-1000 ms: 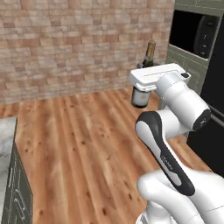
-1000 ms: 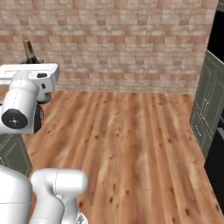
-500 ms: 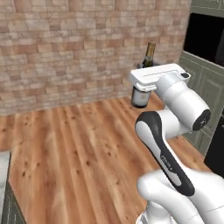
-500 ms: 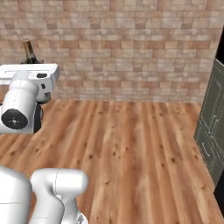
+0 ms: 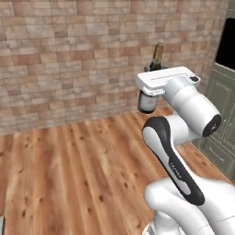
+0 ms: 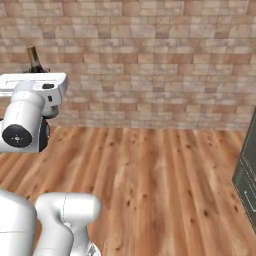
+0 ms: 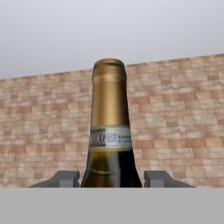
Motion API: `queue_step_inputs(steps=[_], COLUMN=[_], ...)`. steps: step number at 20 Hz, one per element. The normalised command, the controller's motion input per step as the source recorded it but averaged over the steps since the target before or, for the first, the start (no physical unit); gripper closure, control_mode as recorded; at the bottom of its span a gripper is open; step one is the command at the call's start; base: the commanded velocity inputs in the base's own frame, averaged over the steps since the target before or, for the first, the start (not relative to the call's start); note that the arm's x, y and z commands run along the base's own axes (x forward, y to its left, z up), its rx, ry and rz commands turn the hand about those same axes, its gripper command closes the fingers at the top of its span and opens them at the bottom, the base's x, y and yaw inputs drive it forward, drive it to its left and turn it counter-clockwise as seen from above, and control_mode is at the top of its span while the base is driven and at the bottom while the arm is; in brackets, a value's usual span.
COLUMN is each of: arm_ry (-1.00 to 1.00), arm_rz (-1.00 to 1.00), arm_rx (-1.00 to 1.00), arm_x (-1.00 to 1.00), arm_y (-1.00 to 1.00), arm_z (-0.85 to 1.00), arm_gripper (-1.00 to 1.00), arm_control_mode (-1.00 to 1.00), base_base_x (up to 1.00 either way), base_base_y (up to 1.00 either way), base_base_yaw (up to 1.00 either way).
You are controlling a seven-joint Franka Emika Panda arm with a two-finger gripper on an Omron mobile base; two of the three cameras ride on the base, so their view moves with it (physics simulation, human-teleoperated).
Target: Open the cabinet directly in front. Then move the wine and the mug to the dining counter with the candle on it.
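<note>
The wine (image 7: 110, 131), a dark bottle with a golden neck and a pale band label, stands upright between my two finger tips (image 7: 65, 179), and my gripper (image 7: 112, 181) is shut on its body. In the left base view the wine (image 5: 157, 57) pokes up behind the white hand, held high off the floor. In the right base view the neck of the wine (image 6: 34, 58) rises above the hand at the upper left. The mug, the candle and the dining counter are out of view.
A brick wall (image 5: 69, 59) runs across ahead, above a bare wooden floor (image 5: 78, 174). A green panelled front (image 5: 225, 114) with a dark opening above it stands at the right edge. A dark green panel (image 6: 247, 175) shows at the right edge of the right base view.
Both base views have drawn nearer to the brick wall, so the base has moved forward; the marble edge at lower left has left the picture. The bottle stays in the gripper, unchanged.
</note>
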Motion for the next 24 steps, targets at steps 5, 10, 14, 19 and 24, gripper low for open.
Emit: queue_step_inputs(steps=[5,10,14,19,24], arm_ry=[0.00,0.00,0.00,0.00,0.00], arm_rz=[0.00,0.00,0.00,0.00,0.00], arm_rx=[0.00,0.00,0.00,0.00,0.00], arm_x=[0.00,0.00,0.00,0.00,0.00], arm_y=[0.00,0.00,0.00,0.00,0.00], arm_z=[0.00,0.00,0.00,0.00,0.00], arm_gripper=[1.00,1.00,1.00,1.00,1.00], arm_control_mode=[1.00,1.00,1.00,1.00,1.00], base_base_x=[1.00,1.00,1.00,0.96,0.62], base_base_y=[0.35,0.35,0.16,0.00,0.00], base_base_yaw=[0.00,0.04,0.27,0.51,0.59])
